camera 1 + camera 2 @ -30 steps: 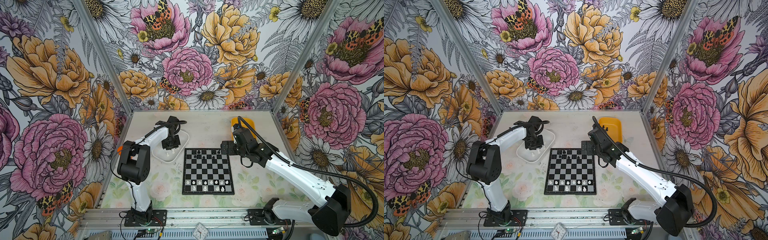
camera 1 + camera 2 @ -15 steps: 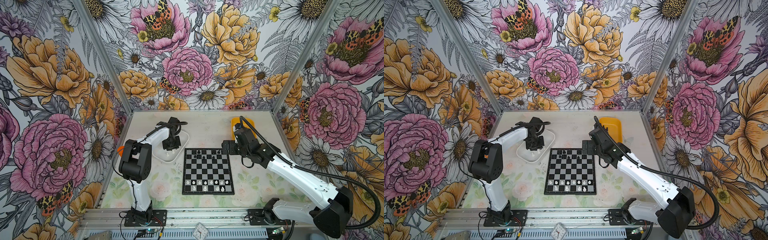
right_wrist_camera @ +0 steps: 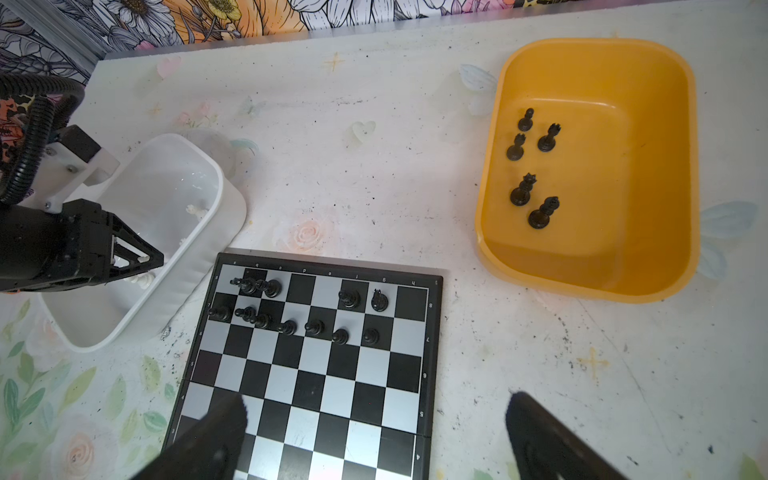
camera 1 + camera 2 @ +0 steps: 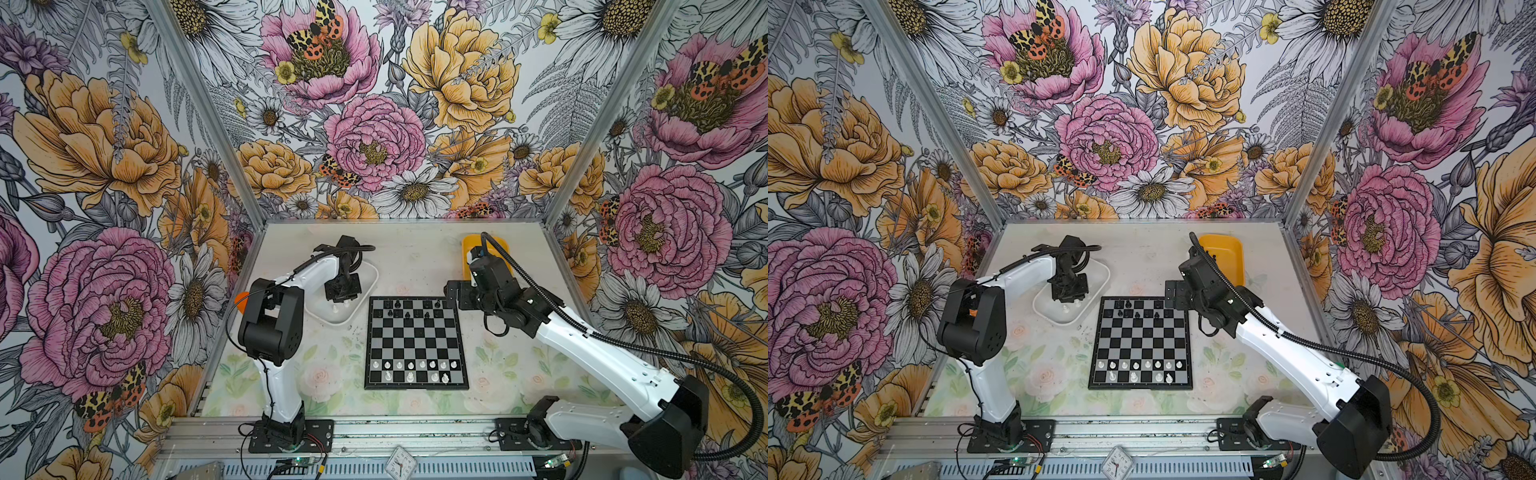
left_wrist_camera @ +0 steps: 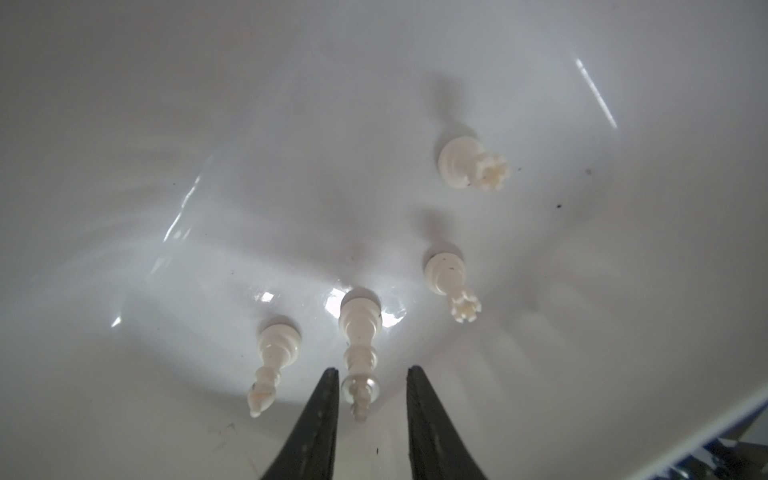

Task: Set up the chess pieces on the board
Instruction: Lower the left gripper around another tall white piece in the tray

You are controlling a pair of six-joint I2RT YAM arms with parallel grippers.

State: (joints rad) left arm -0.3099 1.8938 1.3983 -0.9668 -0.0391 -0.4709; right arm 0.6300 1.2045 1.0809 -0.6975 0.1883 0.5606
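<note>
Floral walls, pale table (image 4: 415,249), and hardly a change from a second ago: left hand (image 5: 372,370) still low in the white tub (image 3: 199,270), fingers (image 5: 320,415) parted either side of the white king (image 5: 359,328), not clamped. King stands upright, long axis vertical, crown up toward the hand. Right hand (image 3: 376,401) gapes wide, empty, at the far right corner of the board (image 4: 415,336).

a robot lab cell, it seems, not a home: flower-printed walls (image 4: 374,137) and aluminium posts (image 4: 208,112) box in a small desk (image 4: 415,257); a left arm (image 4: 278,386) and right arm (image 4: 602,357) are bolted to a metal rail (image 4: 415,432), with a bare circuit board (image 4: 299,460) in front.
</note>
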